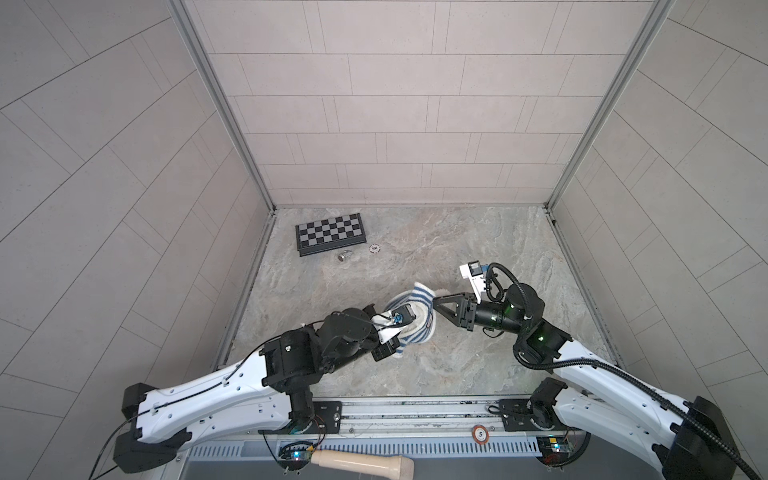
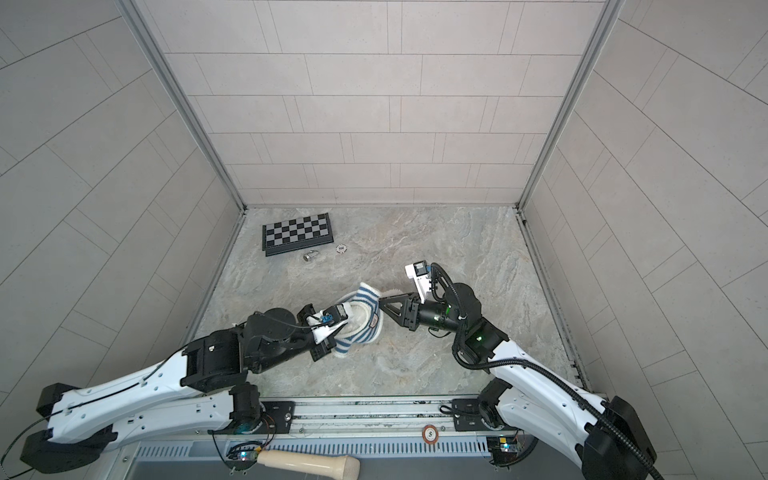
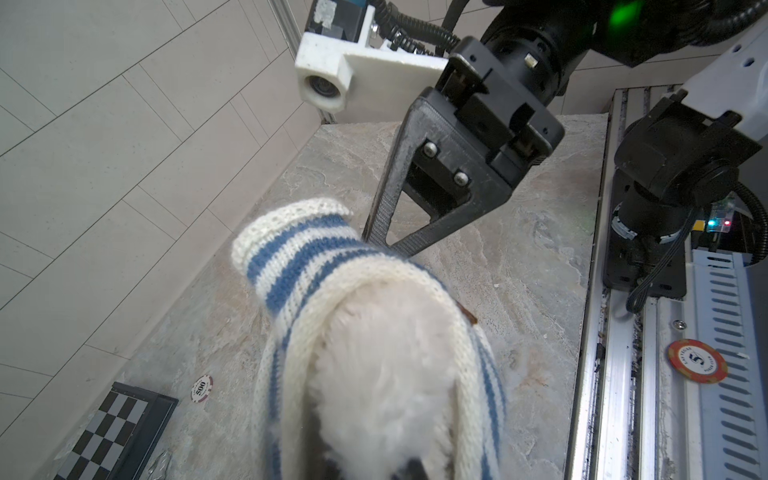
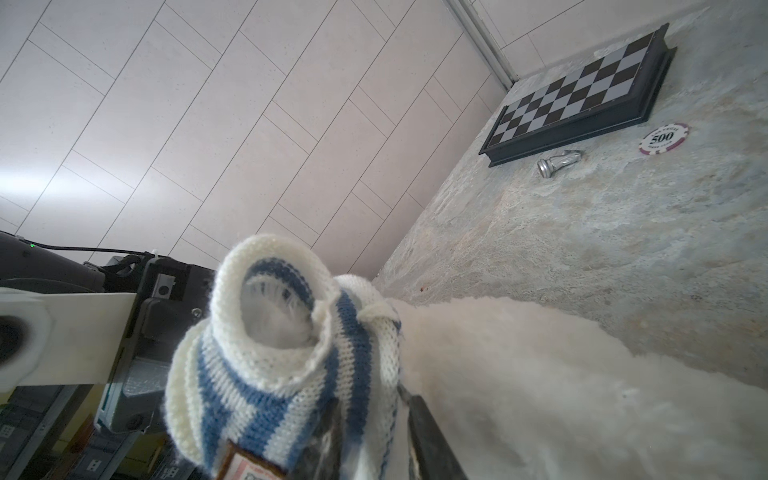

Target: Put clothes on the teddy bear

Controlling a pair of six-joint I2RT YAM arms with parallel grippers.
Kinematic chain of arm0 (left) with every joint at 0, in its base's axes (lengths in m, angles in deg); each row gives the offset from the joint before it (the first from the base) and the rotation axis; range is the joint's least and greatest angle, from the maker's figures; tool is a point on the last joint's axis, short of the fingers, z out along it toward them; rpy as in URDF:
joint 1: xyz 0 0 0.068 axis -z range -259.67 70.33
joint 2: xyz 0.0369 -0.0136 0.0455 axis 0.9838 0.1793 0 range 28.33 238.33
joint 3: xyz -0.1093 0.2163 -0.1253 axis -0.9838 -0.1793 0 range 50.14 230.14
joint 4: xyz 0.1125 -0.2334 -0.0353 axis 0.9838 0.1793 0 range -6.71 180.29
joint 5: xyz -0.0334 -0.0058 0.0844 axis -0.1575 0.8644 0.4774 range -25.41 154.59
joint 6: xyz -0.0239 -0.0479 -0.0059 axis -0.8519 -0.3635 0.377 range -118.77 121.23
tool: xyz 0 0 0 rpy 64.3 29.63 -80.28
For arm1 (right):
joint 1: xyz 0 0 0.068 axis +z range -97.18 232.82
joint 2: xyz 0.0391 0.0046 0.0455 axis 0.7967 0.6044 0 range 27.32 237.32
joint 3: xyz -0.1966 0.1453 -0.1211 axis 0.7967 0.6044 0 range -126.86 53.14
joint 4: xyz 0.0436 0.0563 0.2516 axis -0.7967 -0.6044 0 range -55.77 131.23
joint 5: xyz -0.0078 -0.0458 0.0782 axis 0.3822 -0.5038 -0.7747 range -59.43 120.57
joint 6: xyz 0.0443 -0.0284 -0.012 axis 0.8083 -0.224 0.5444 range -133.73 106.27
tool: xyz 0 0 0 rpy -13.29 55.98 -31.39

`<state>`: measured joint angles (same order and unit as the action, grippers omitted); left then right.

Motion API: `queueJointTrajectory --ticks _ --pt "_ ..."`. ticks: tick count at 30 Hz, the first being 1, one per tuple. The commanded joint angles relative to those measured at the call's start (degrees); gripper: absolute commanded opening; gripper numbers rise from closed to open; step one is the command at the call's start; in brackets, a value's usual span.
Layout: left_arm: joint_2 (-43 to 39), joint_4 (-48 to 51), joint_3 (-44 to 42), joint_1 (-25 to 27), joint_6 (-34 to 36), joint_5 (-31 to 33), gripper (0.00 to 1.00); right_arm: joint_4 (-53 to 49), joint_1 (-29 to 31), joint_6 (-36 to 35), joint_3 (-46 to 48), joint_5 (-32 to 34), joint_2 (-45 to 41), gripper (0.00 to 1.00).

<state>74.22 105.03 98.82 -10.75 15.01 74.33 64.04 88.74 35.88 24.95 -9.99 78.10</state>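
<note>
In the middle of the marbled worktop (image 1: 457,249), the teddy bear (image 3: 382,374), surely soft and light, sits half inside the striped shirt (image 1: 417,297). At its fur the left hand (image 3: 365,457) is closed; the right hand (image 3: 380,245) pinches the stretchy knit, I think the better hold.

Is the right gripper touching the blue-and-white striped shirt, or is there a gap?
Touching. In the left wrist view the tip of the right gripper presses into the knit of the striped shirt beside its sleeve; no gap shows.

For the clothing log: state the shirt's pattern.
Blue and cream knitted stripes; the shirt shows best in the right wrist view.
</note>
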Motion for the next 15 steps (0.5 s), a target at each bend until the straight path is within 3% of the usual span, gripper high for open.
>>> queueJointTrajectory --ticks 1,15 --pt "0.1 -2.1 2.6 0.2 0.8 -0.2 0.0 3.1 -0.2 1.5 -0.4 -1.3 0.3 0.28" --pt "0.1 -3.1 1.2 0.2 0.5 0.8 0.0 1.4 -0.1 1.1 0.3 -1.6 1.3 0.26"
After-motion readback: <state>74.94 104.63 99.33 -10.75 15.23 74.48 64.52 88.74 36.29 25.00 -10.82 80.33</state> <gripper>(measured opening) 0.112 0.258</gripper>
